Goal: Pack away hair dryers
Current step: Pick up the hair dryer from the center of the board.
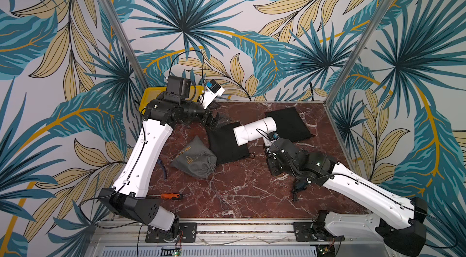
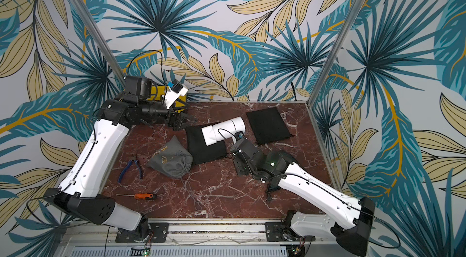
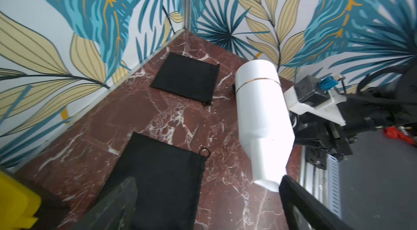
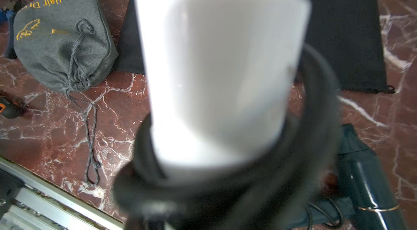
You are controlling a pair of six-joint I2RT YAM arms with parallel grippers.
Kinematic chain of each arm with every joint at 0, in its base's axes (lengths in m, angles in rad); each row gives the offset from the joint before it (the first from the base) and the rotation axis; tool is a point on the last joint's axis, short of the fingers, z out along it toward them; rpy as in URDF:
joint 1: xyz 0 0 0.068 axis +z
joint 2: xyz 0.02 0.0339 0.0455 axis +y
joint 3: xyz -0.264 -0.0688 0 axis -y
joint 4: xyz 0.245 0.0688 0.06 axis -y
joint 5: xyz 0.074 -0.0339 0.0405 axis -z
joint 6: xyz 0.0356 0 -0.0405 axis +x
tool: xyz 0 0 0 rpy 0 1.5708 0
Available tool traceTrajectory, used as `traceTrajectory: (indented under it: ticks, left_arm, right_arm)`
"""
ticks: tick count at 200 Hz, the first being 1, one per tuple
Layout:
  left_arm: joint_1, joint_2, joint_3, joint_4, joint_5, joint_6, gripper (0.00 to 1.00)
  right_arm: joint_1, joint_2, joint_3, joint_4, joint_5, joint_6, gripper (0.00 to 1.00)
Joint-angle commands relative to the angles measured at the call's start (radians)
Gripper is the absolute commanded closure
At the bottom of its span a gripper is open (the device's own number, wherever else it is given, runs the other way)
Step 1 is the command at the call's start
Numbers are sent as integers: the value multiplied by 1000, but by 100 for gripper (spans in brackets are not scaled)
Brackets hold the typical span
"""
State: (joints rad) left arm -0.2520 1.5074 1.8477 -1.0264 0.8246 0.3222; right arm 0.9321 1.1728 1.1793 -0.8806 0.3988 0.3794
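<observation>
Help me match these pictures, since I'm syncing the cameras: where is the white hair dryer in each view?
In a top view: white hair dryer near the picture's centre, over the table.
In a top view: the dryer near the centre too.
Left wrist: whole barrel, slanted over the table.
Right wrist: blurred close-up filling the middle.
Shared landmark: the black pouch at the table's far right corner, in all four.

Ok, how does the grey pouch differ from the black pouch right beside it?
The grey pouch bulges, apparently filled; the black pouch lies flat. The grey pouch's mouth is cinched shut, cord trailing over the table; the black pouch's is ungathered. The grey pouch carries orange lettering; the black pouch looks plain. Both are drawstring cloth pouches on the marble table.
</observation>
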Motion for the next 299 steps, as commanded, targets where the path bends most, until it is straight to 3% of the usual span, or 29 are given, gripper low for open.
traceTrajectory:
  ticks: [1,65,102,160,203,226,249,276,299]
  left_arm:
    - [8,-36,47,-41,154,-40,1]
    - [-26,-66,-95,-113,247,10,1]
    - [-72,-83,-159,-114,181,54,1]
    - [-100,-76,-206,-115,193,84,1]
    - [-110,-84,-235,-188,190,146,0]
    - [-113,-95,-245,-194,174,155,8]
    - [-112,-101,-256,-201,200,164,27]
    - [-114,-103,-271,-205,256,172,43]
    - [-116,-92,-283,-205,293,167,69]
  right_arm:
    - [55,-2,21,1,197,-62,100]
    - [193,83,110,23,370,-147,100]
    - [238,98,134,55,408,-182,100]
    - [309,158,185,74,507,-242,100]
    - [316,112,118,202,594,-315,100]
    - [316,90,108,225,595,-332,100]
    - [317,86,107,231,591,-339,100]
    - [319,88,106,258,559,-336,100]
    - [321,87,106,296,523,-325,100]
